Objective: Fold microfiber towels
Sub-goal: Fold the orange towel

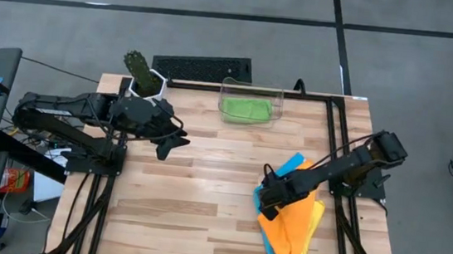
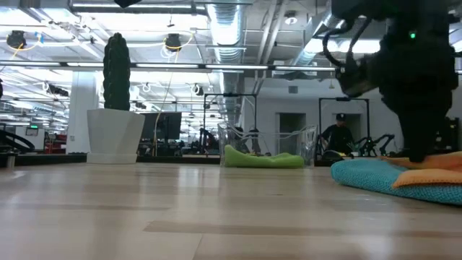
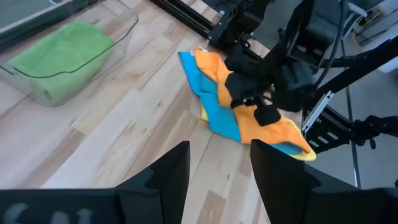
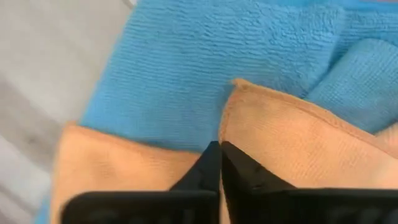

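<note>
The right gripper (image 1: 268, 199) is down on the heap of towels at the surface's (image 1: 194, 199) right side, its fingers pinched on a fold of the orange towel (image 4: 292, 155) lying over the blue towel (image 4: 186, 68). Limp, light cloth, best taken by an edge. The left gripper (image 3: 217, 168) waits open, holding nothing. The green towel (image 1: 245, 109) sits in the clear bin (image 1: 278, 94).

Blue towel (image 4: 205, 68) showing fuzzy matt cloth, orange towel (image 4: 298, 149) looking soft-napped, table (image 1: 204, 183) showing pale wood planks, bin (image 1: 250, 103) looking clear glossy plastic, fingers (image 3: 283, 171) appearing matt black
</note>
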